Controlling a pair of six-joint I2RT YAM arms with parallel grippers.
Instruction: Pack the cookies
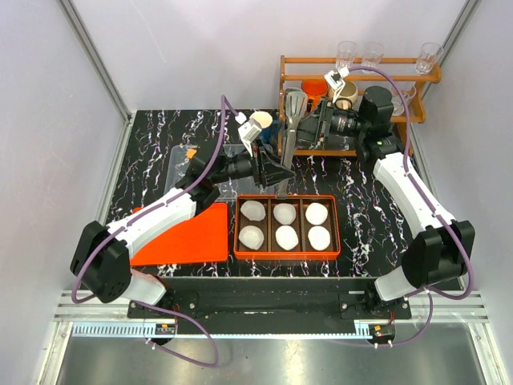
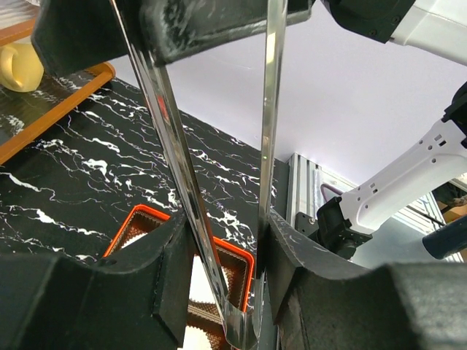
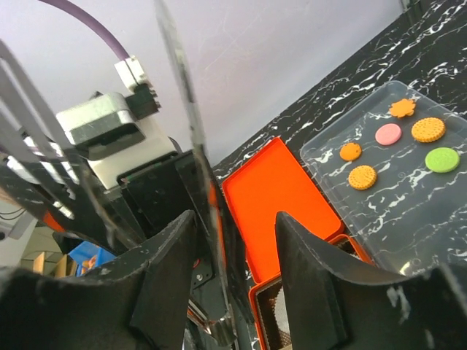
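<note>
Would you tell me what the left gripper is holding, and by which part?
The left gripper pinches the metal tongs across both arms near their joined end.

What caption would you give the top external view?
Left gripper holds metal tongs by the far edge of an orange six-compartment box lined with white paper liners; its lid lies alongside.

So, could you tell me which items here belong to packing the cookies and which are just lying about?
For the job: cookies, clear tray, orange box, paper liners, orange lid, tongs in the left gripper.
Lying about: wooden rack, glasses, cream mug.
</note>
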